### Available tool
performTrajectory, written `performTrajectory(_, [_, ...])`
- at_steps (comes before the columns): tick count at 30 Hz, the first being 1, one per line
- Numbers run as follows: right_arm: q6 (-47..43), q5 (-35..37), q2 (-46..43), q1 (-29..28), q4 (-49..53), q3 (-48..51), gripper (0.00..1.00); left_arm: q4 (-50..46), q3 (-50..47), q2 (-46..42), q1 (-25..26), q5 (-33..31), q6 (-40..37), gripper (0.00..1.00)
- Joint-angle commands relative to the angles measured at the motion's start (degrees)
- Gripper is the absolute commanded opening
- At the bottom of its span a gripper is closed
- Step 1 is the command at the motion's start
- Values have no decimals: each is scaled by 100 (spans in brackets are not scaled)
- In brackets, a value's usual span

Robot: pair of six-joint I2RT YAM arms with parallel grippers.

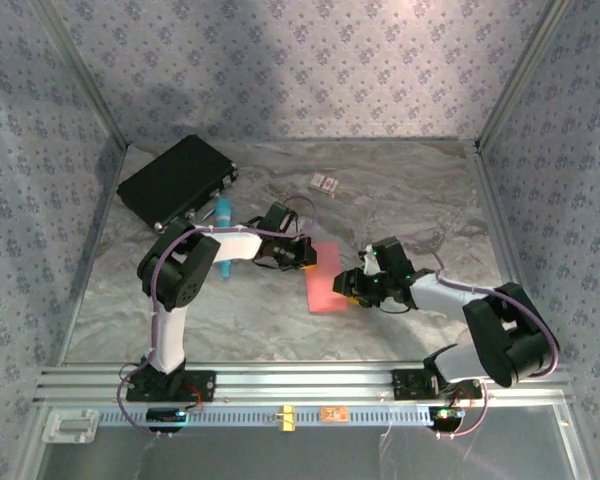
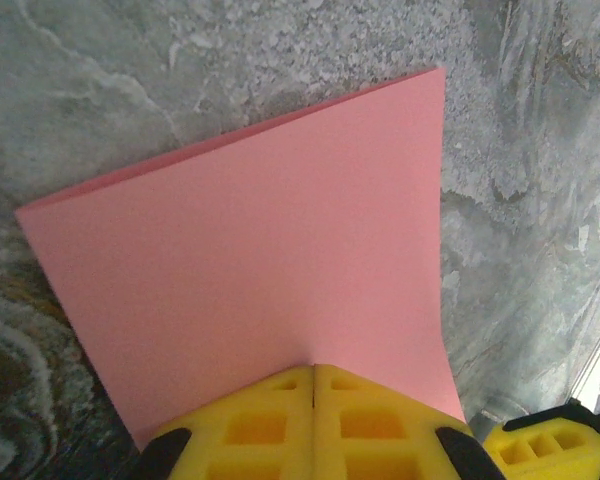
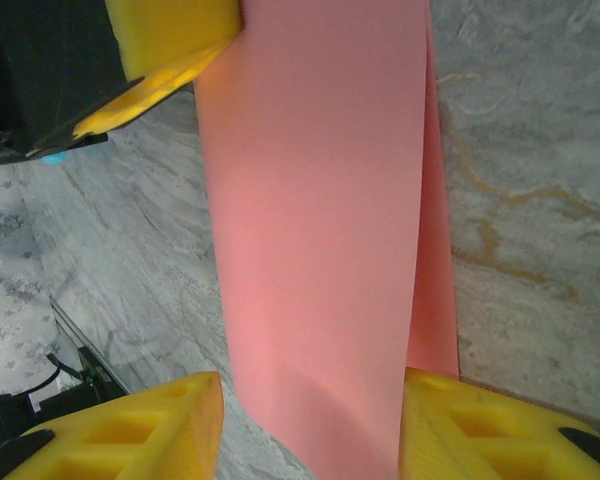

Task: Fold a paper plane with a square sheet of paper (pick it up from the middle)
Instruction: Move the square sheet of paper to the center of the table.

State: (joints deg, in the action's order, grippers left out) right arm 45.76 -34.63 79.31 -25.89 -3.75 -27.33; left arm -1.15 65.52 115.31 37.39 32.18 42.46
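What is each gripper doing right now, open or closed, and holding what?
Left gripper: closed, pinching the edge of the pink paper.
Right gripper: open, fingers apart with the paper running between them.

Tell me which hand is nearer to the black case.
Left. The left hand, shut on the pink sheet, lies right of the black case; the right hand is farther away, across the sheet.

A teal marker (image 1: 223, 212) lies beside the black case (image 1: 177, 178), a patterned card (image 1: 325, 183) apart.
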Motion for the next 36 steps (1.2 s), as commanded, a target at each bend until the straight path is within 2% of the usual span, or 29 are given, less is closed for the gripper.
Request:
performTrajectory(1, [111, -168, 173, 49, -282, -132, 49, -143, 28, 207, -9, 28, -189, 2])
performTrajectory(11, [66, -387, 499, 216, -672, -202, 46, -193, 93, 238, -9, 82, -282, 2])
performTrajectory(26, [0, -574, 888, 469, -936, -367, 36, -197, 190, 298, -5, 158, -291, 2])
performTrajectory(36, [-44, -561, 1139, 499, -926, -472, 23, -254, 253, 241, -7, 207, -343, 3])
